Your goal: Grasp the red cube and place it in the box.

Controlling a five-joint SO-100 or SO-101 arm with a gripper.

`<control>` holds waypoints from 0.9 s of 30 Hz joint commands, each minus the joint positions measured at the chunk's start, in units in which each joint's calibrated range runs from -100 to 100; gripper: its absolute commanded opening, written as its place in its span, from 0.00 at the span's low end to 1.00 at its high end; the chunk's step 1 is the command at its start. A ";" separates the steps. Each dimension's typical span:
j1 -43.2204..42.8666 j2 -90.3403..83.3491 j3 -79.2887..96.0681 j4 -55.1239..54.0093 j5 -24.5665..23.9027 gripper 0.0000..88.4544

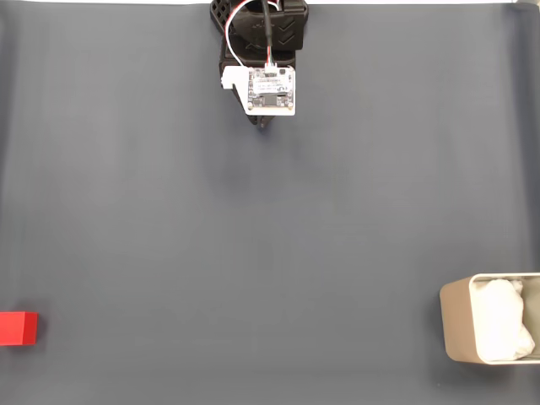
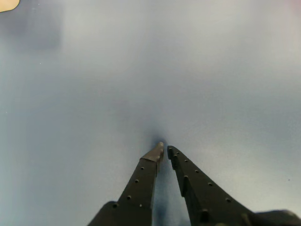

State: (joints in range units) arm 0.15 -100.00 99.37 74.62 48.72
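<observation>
At the far left edge of the fixed view, the red cube (image 1: 18, 328) sits on the dark grey counter (image 1: 253, 253). Top centre, the arm's fingers (image 2: 164, 149) hang nearly clenched, grasping nothing. Far right, the box (image 1: 456, 325) holds white lining (image 1: 501, 319).

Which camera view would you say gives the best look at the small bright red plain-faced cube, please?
The fixed view: the small bright red cube sits at the left edge on the dark grey mat, top and front faces visible, though cut by the frame. The wrist view gives only blurred mat beyond the nearly closed gripper, so nothing of the cube.
</observation>
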 commanded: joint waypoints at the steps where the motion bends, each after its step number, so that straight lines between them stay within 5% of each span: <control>1: 0.35 0.00 0.45 1.28 0.10 0.00; 27: 0.35 0.00 0.45 1.28 0.39 0.00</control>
State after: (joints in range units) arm 0.15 -100.00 99.37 74.62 48.72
